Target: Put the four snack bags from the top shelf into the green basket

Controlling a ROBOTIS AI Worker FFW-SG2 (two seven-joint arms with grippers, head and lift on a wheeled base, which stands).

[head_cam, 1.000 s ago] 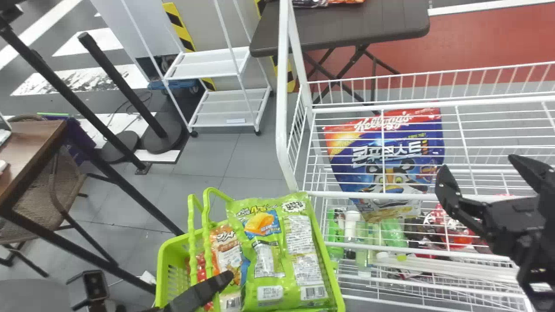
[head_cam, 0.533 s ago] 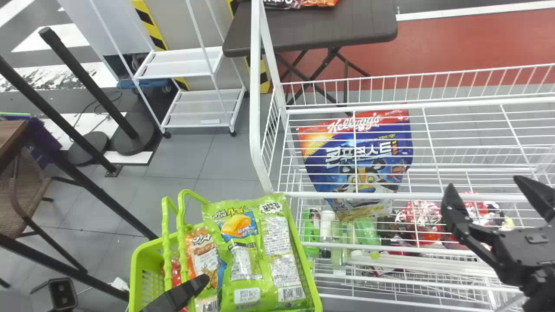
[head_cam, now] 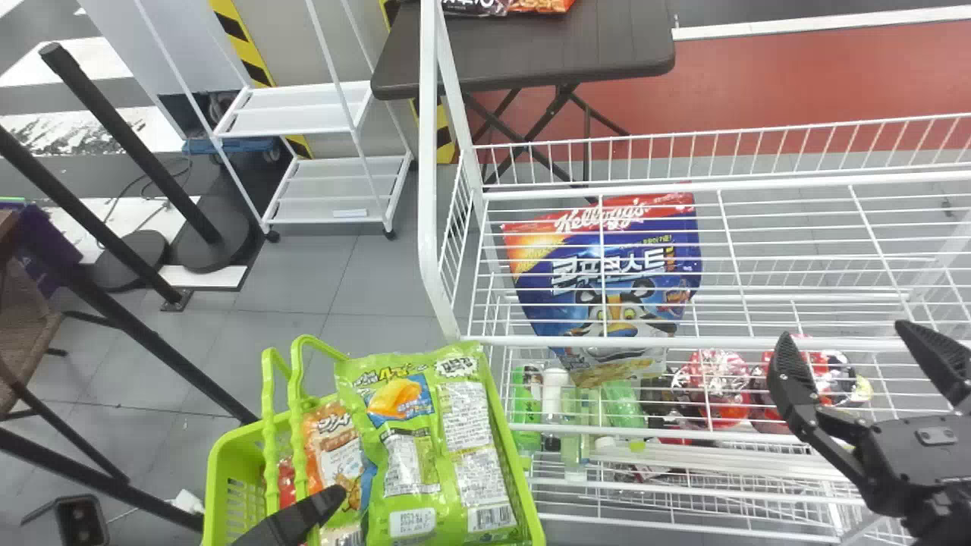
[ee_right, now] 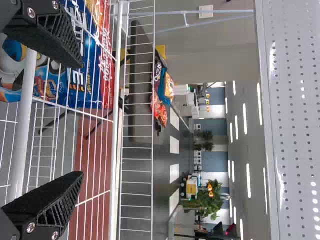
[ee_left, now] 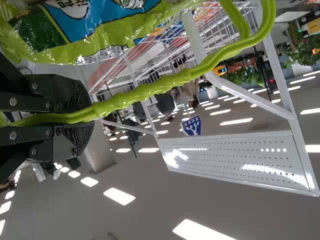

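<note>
Where the green basket [head_cam: 218, 485] is sitting: I am seeing it left of the wire shelf [head_cam: 758, 183], with snack packaging inside.
Green packaging [head_cam: 466, 447]: lying in the basket, showing printed panels, a barcode and a white label with dark characters; I am not managing to tell whether it is one bag or more.
Orange bag [head_cam: 328, 436]: resting beside the green packaging, its lettering running across the upper front.
Red bag [head_cam: 286, 485]: showing partly behind the handle [ee_left: 165, 84].
Left gripper [head_cam: 297, 519]: I am pinching the basket's handle between its closed fingers.
Right gripper [head_cam: 846, 336]: I am holding it wide apart with nothing between its fingers, at the wire shelf, well apart from the basket.
Blue bag [head_cam: 607, 267]: showing behind the shelf wires, carrying white script on a red band, large white characters and a cartoon animal face.
Sign [ee_left: 192, 126]: hanging beyond the rack, wearing white print on blue.
</note>
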